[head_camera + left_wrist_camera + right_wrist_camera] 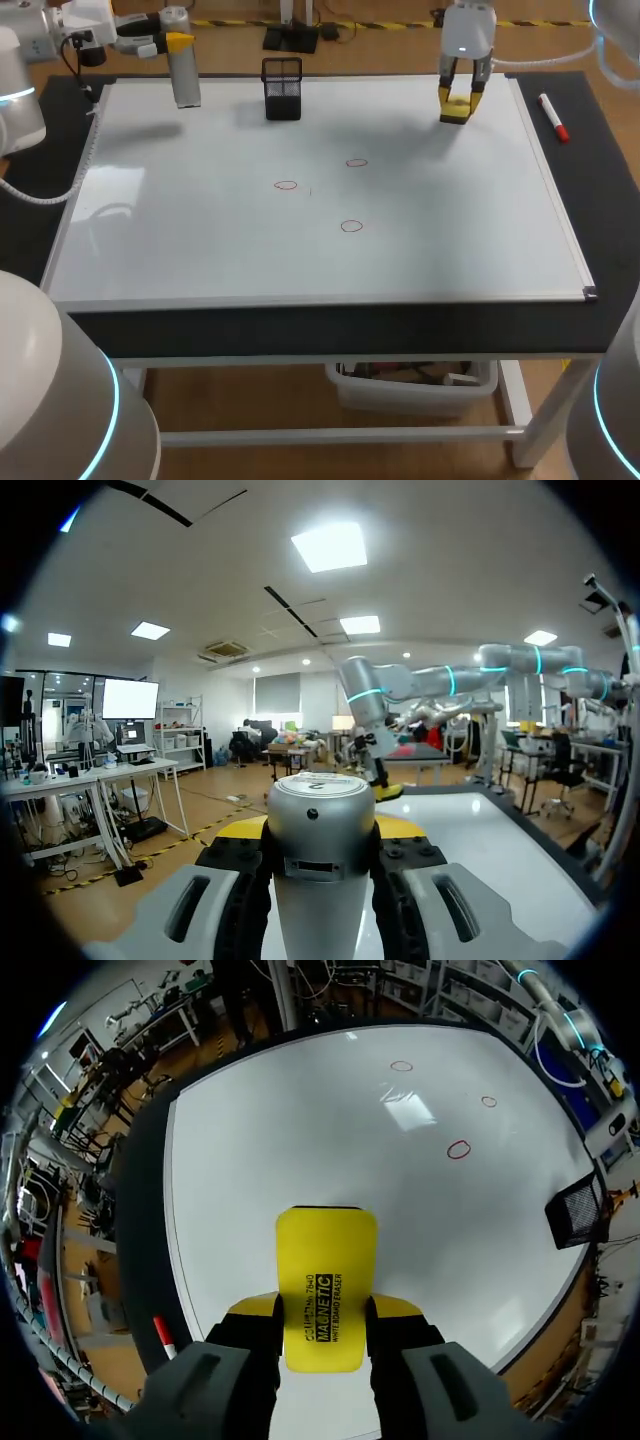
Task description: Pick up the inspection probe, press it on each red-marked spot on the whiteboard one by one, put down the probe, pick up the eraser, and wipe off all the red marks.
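My left gripper (178,42) is shut on the grey cylindrical probe (183,62), which hangs upright above the whiteboard's far left corner; in the left wrist view the probe (320,860) stands between the fingers. My right gripper (461,100) is shut on the yellow eraser (457,108) above the whiteboard's far right part; the eraser (325,1300) fills the gap between the fingers. Three small red circles (286,185) (356,162) (351,226) are drawn near the middle of the whiteboard (200,250).
A black mesh pen holder (282,88) stands at the whiteboard's far edge between the two grippers. A red marker (553,117) lies on the dark table surface beyond the board's right edge.
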Tool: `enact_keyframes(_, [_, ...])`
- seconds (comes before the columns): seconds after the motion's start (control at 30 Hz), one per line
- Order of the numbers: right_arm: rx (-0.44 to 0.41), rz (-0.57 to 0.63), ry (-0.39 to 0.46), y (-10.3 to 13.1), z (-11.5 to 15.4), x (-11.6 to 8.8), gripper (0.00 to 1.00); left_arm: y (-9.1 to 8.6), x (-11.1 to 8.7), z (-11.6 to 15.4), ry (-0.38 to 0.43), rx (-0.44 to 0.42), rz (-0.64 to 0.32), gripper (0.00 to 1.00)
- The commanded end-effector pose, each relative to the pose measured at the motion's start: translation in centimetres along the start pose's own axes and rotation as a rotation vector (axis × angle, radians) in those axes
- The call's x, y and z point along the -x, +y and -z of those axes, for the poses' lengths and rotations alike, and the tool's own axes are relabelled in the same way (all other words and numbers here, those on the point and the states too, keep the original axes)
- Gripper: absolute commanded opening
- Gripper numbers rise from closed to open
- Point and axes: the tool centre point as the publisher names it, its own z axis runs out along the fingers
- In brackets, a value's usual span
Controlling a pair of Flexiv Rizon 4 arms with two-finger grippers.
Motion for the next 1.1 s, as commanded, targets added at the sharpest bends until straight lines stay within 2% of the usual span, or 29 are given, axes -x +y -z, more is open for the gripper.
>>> enact_keyframes(0.03, [-0.175,-0.013,0.001,1.09,0.42,-0.82,0.00,-0.21,-0.23,-0.02,-0.006,0.002,-0.002,0.00])
enact_keyframes(0.33, [-0.250,-0.046,0.025,1.08,0.22,-1.04,0.00,-0.21,-0.23,-0.02,-0.006,0.002,-0.002,0.00])
enact_keyframes(0.63, [-0.229,-0.038,0.007,1.04,0.06,-0.92,0.00,-0.21,-0.23,-0.02,-0.006,0.002,-0.002,0.00])
enact_keyframes(0.8, [-0.214,-0.003,-0.036,1.07,0.08,-0.80,0.00,-0.21,-0.23,-0.02,-0.006,0.002,-0.002,0.00])
enact_keyframes(1.1, [-0.214,-0.003,-0.036,1.07,0.08,-0.80,0.00,-0.21,-0.23,-0.02,-0.006,0.002,-0.002,0.00])
